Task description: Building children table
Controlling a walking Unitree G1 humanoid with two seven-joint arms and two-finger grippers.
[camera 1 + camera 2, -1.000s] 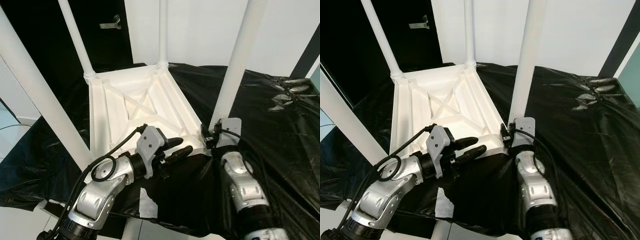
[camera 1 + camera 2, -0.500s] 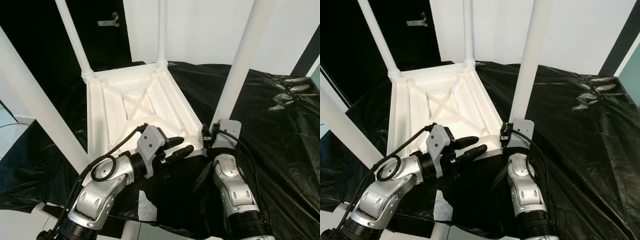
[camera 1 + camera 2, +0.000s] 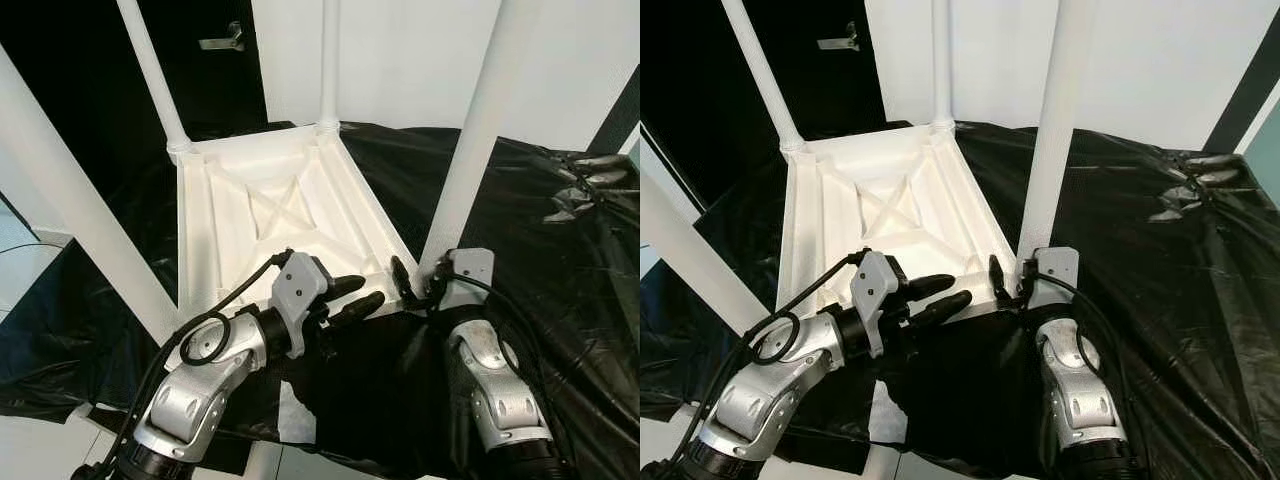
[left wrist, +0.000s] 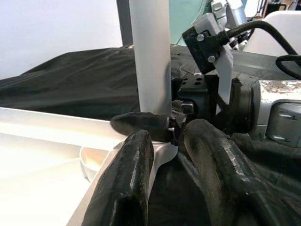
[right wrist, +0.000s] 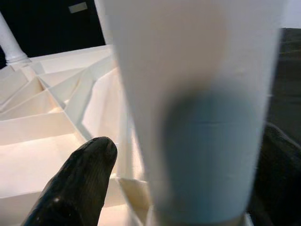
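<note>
Since a second ago, I see my right claw (image 3: 1008, 283) loosen apart around the near-right leg (image 3: 1052, 130), lower centre; left claw (image 3: 940, 297) open beside the upturned table (image 3: 880, 215); leg seems seated.

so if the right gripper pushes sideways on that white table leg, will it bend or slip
The white tubular plastic table leg looks thick and straight, so probably stiff rather than floppy. Its surface looks smooth, so the right gripper, straddling its base, might slip. The upturned white ribbed plastic tabletop rests on loose black sheeting, so the whole piece may slide.
</note>
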